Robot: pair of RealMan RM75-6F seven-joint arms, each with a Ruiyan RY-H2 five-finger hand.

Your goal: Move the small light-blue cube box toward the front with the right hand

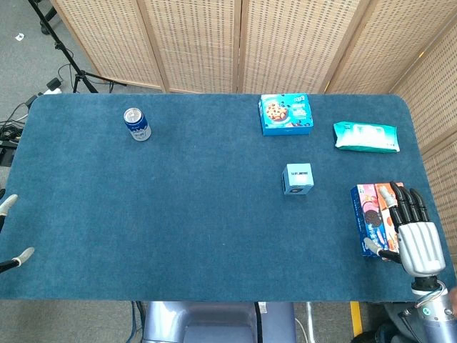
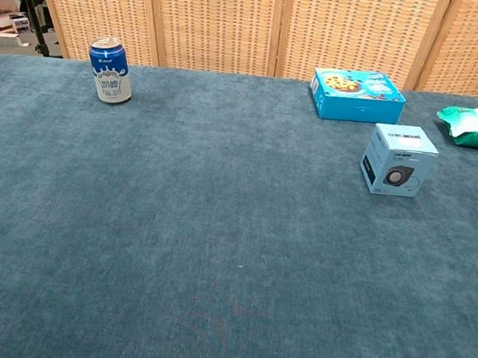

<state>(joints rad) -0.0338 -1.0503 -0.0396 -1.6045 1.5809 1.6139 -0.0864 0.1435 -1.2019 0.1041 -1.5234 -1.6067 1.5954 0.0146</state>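
I see the cube box (image 1: 298, 179) on the table (image 1: 178, 214), right of the middle, untouched. My right hand (image 1: 414, 232) is at the right edge, fingers straight and apart, lying over a biscuit box (image 1: 371, 218). Of my left hand (image 1: 18, 229) only fingertips show; grip unclear

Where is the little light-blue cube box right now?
In the head view the small light-blue cube box sits right of the table's middle, nearer than the blue cookie box and left of the right hand, which isn't touching it.
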